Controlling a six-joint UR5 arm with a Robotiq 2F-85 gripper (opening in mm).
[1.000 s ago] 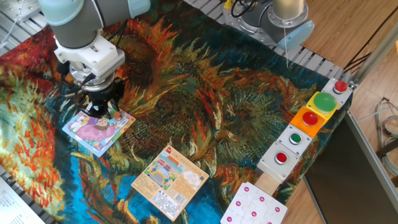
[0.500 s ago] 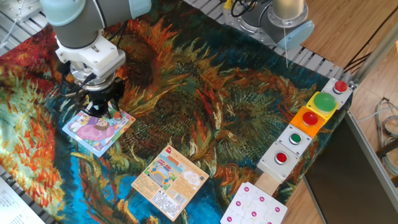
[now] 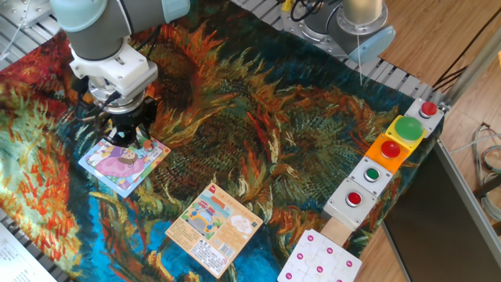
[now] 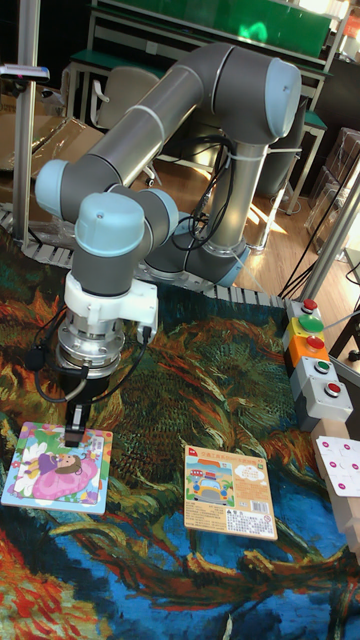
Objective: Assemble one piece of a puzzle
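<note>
I am hovering my jaws (image 4: pixel 74 432) low over the far edge of the puzzle (image 3: pixel 123 165), a flat square of cardboard with a pastel cartoon print, a pink-purple figure in its middle and a pale blue rim, lying directly beneath me on the surface (image 3: pixel 258 149), which is draped in a cloth printed with thick painterly swirls of orange, teal and dark green. My two dark slender fingers (image 4: pixel 76 412) are pointing straight down, tips at or just above the puzzle's edge; I cannot tell whether they are touching it. They are standing close together, but whether I am gripping the piece I cannot tell, since nothing small and pale is showing clearly between them. Off to one side of me, well apart from the puzzle, a glossy orange card (image 3: pixel 213 226) with a picture of a car is lying flat, and beyond it a white board with pink dots (image 3: pixel 322 258). Farther still, boxy housings with round domed buttons (image 3: pixel 391 144) in red and green are lining the surface's edge.
</note>
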